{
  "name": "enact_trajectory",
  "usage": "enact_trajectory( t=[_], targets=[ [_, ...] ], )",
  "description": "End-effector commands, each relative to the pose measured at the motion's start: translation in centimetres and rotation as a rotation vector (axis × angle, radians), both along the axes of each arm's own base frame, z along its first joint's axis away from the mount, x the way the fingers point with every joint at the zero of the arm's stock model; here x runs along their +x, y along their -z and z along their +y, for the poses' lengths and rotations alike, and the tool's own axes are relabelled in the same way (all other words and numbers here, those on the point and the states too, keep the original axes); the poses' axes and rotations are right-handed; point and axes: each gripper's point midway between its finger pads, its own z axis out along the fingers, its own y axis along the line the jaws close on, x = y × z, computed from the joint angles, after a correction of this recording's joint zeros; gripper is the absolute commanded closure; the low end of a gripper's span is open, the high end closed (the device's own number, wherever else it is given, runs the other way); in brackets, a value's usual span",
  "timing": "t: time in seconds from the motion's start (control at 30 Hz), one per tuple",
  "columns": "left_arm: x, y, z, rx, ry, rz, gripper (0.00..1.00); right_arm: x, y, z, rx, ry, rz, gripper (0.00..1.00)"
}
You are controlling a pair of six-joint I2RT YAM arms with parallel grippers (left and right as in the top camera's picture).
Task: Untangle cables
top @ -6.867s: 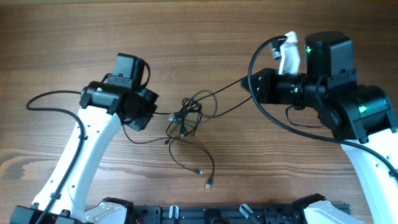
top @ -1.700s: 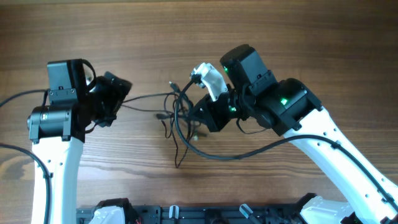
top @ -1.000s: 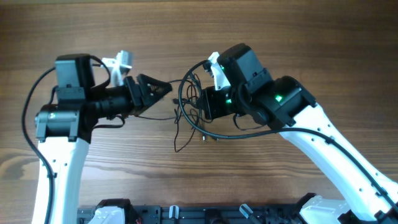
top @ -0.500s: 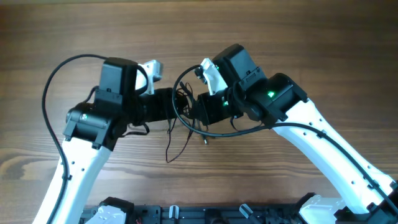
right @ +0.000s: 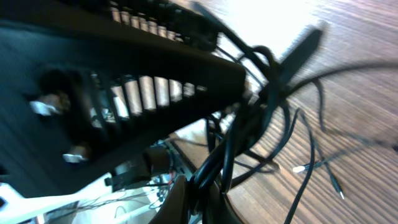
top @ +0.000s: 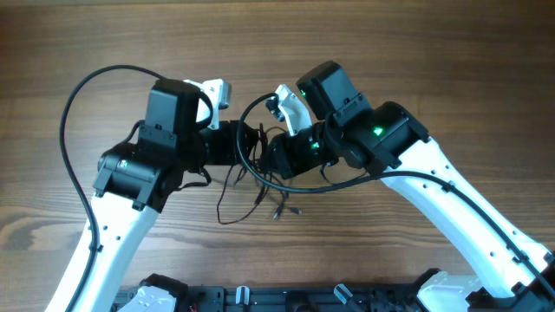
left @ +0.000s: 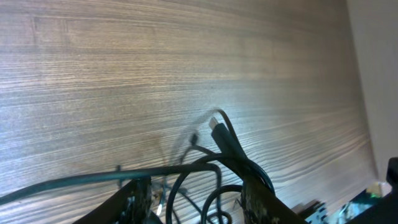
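Right gripper [top: 273,160]: clamped shut on a bunch of the cables [left: 227,146], entering the knot from its 3 o'clock. I judge it to be the anchor that holds the bundle steady.
Left gripper [left: 193,194]: jaws apart, with several strands running between the fingers and none visibly pinched. It reaches in from the knot's 9 o'clock, probably to single out one strand.
Cables: a tight knot between the two grippers, near the middle of the table [top: 416,52]. Its shadow on the wood suggests it is raised. Loose tails with small plug ends trail to the knot's 6 o'clock.
Spacing: the grippers are almost touching, so there is little cable between them to pull apart.
Right arm's lead [top: 329,185]: thicker, looping around the knot, where it could be snagged by mistake.
Progress: early, as the knot is still bunched.
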Motion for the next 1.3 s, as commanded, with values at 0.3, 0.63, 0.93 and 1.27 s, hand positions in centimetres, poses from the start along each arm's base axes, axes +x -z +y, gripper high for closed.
enact_trajectory(
  t=[0.3, 0.63, 0.93, 1.27],
  targets=[
    [-1.4, 0.0, -1.4, 0.047, 0.140, -0.043, 0.55, 1.6, 0.1, -2.1, -0.008, 0.051, 0.019, 0.96],
    [-1.8, -0.4, -1.5, 0.036, 0.153, -0.050, 0.52, 1.0, -0.7, -1.6, 0.051, 0.002, 0.037, 0.96],
    [-0.9, 0.4, -0.7, 0.091, 0.112, -0.049, 0.58, -0.9, -2.6, -0.4, 0.183, -0.121, 0.066, 0.96],
    [-0.2, 0.7, 0.1, 0.137, 0.073, -0.060, 0.77, -2.1, -3.1, -0.4, 0.227, -0.212, 0.049, 0.96]
  ],
)
